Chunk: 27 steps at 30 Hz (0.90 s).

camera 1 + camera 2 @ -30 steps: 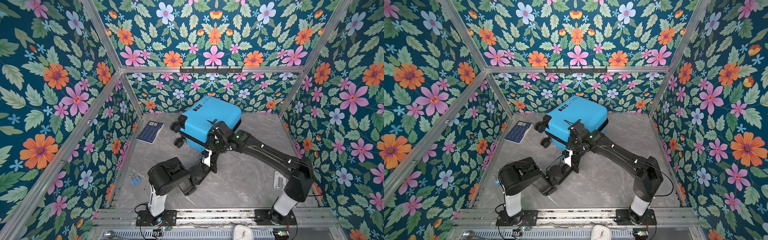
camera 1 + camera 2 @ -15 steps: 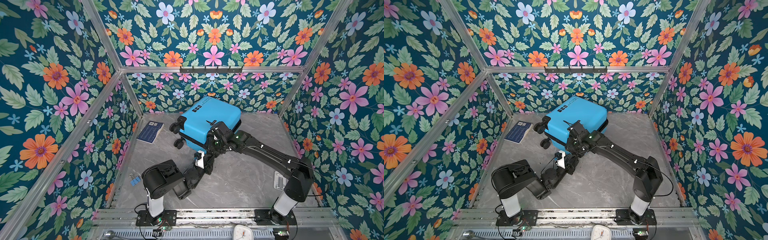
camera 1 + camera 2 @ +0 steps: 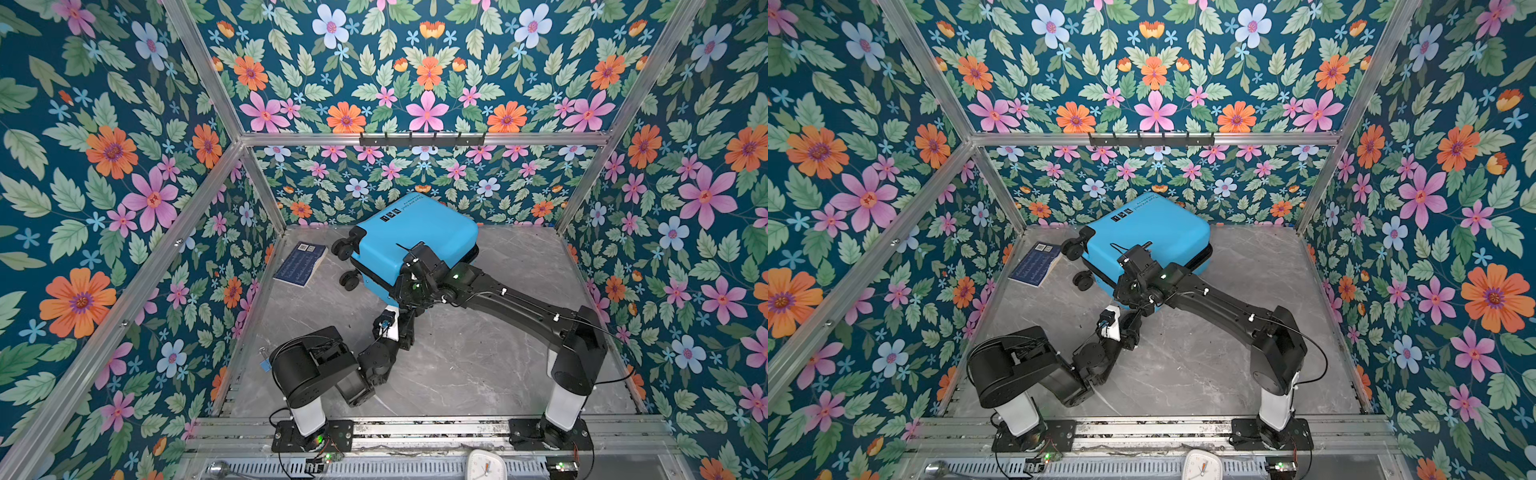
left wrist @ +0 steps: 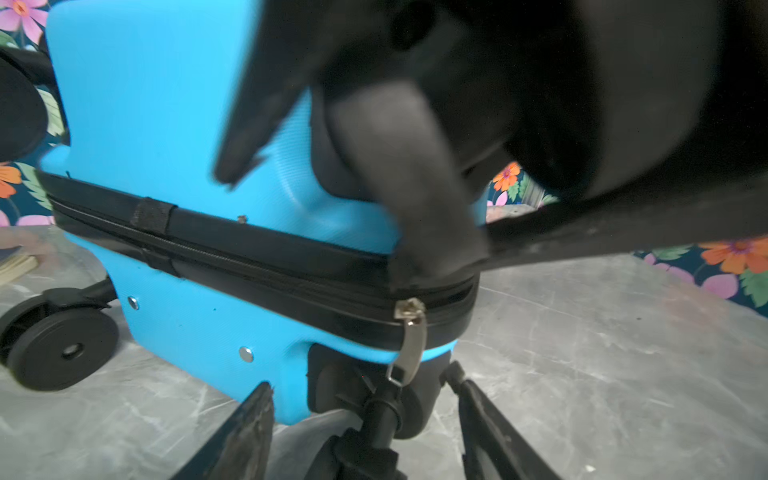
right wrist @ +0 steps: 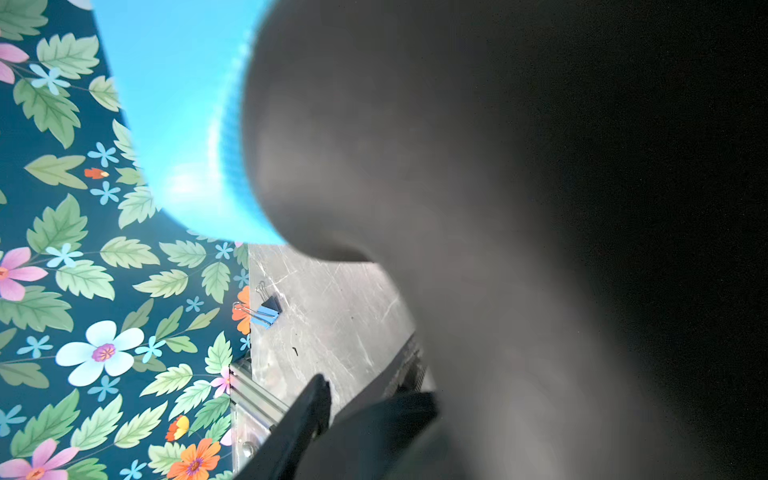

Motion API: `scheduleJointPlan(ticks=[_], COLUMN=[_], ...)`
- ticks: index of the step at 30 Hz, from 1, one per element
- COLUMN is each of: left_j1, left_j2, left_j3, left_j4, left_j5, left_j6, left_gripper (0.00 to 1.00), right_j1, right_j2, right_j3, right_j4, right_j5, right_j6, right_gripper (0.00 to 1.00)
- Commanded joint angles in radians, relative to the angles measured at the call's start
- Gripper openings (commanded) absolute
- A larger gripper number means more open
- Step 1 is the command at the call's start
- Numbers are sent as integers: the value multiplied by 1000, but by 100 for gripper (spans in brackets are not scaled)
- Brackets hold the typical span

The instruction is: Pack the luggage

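Blue luggage (image 3: 415, 237) lying on the grey table (image 3: 478, 365) near the back wall, left gripper (image 4: 370, 432) low at its front corner, jaws spread apart (zipper pull (image 4: 409, 336) hanging free just beyond), right gripper (image 3: 407, 297) against its near edge, grip impossible to tell.

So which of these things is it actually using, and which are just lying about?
In use: blue suitcase; its zip pull; left tool, open near that pull.
Lying about: dark-blue book or folded cloth; blue clip; white clock; hook rail.
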Motion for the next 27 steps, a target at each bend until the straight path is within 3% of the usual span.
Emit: scheduleJointPlan(ticks=[1, 5, 12, 22, 27], left_j1=[1, 1, 23, 48, 51], left_j2=[-6, -17, -53, -54, -37], left_j3=[-12, -24, -59, -49, -5], left_j4=[53, 53, 53, 55, 53], left_j5=[-68, -104, -54, -28, -29], left_j6=[30, 40, 47, 69, 72], left_gripper=[72, 71, 66, 53, 56], right_j1=[24, 37, 36, 36, 36], right_j2=[23, 63, 59, 53, 50], right_j3=[44, 100, 116, 107, 108], right_j4=[204, 197, 192, 217, 225], right_j5=[-57, -55, -33, -49, -58], right_j6=[40, 40, 29, 30, 32], right_gripper=[0, 0, 0, 0, 0])
